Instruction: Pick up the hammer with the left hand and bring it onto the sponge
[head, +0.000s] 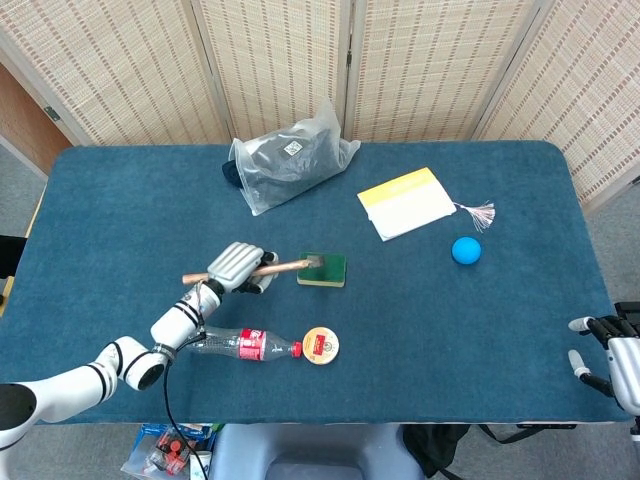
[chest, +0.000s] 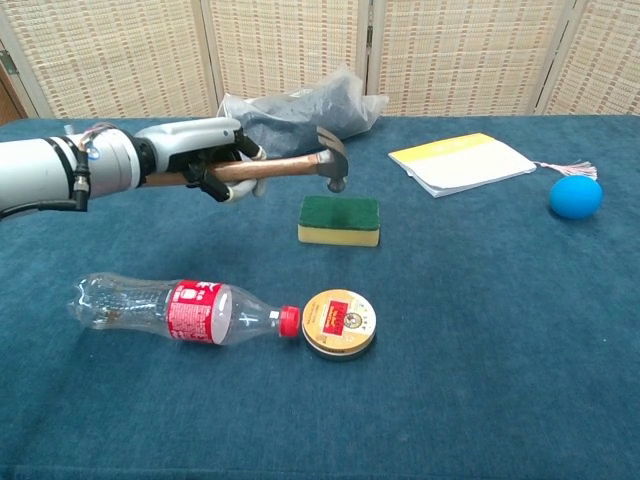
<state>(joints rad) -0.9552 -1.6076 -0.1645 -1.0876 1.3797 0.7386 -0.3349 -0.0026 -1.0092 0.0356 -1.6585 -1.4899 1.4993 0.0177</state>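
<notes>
Left to right. The left hand reaches in from the left edge with its fingers wrapped around the wooden handle of the hammer; the grip sits at mid-handle, so the butt end projects behind the hand in the head view while the shaft runs on to the right. The handle passes through the closed fingers roughly level, which carries the metal head out ahead of the hand, above the table and not on it. In the chest view the head hangs just over the near-left part of the sponge, with a visible gap between them; in the head view it overlaps the sponge's left edge. Judged from this, the hammer is lifted back up and no longer resting on the sponge. In front lie a plastic bottle and a round tin, touching cap to rim, well clear of the hammer's path. Further right are a notebook and a blue ball. At the far right edge the right hand rests idle, fingers apart, holding nothing.
</notes>
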